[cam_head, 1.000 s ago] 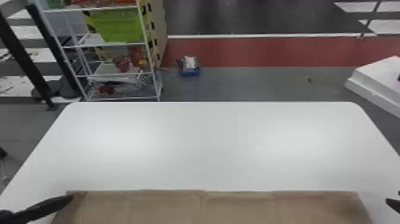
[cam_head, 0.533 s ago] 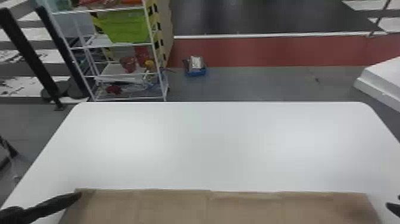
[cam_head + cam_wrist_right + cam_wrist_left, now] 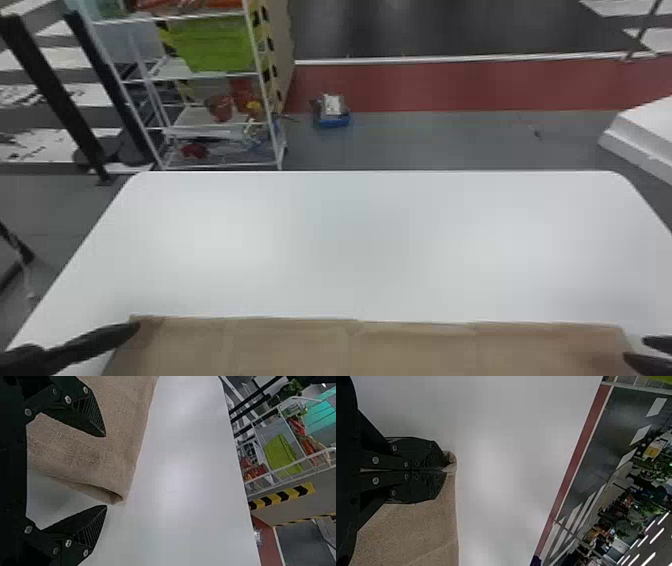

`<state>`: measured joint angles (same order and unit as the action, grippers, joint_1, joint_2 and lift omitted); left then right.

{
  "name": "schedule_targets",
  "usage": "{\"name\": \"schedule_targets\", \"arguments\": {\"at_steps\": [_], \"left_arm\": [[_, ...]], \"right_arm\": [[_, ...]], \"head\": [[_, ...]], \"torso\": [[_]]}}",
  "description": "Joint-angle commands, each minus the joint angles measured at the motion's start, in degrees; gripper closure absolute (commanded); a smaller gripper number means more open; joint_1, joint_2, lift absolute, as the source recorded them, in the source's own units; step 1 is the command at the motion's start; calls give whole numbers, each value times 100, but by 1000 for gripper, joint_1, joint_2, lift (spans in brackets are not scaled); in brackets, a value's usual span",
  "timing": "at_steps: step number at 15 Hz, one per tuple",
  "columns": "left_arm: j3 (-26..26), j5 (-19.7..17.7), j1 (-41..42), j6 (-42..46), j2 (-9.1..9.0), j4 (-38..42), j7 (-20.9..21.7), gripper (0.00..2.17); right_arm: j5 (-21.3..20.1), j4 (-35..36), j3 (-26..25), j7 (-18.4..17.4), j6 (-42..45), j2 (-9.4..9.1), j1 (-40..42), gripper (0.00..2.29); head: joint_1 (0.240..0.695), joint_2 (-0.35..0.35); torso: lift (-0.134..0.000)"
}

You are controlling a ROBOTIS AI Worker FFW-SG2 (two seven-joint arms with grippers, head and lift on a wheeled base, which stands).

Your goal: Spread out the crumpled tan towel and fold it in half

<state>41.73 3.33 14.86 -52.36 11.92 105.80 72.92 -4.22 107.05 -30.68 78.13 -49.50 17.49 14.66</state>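
Left gripper pinched closed on far-left corner of tan towel; right gripper wide apart at far-right corner, contact can't tell. Towel fuzzy, mostly flat, faint creases, rolled corner edge, on smooth white table. Metal rack, green bin beyond, far left.

Tan towel, white table, black left gripper

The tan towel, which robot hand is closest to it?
Left. The left gripper pinches one corner of the tan towel; the right gripper is open at another corner, not gripping it.
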Motion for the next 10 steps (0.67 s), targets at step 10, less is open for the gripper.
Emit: {"name": "schedule_targets", "arguments": {"at_steps": [10], "left_arm": [[28,-8,17,90,12,-33,2,1359]], "right_arm": [[-140,-44,264,19,102,26,-33,643]], "head": [[695,135]], "torso": [[-124]]}}
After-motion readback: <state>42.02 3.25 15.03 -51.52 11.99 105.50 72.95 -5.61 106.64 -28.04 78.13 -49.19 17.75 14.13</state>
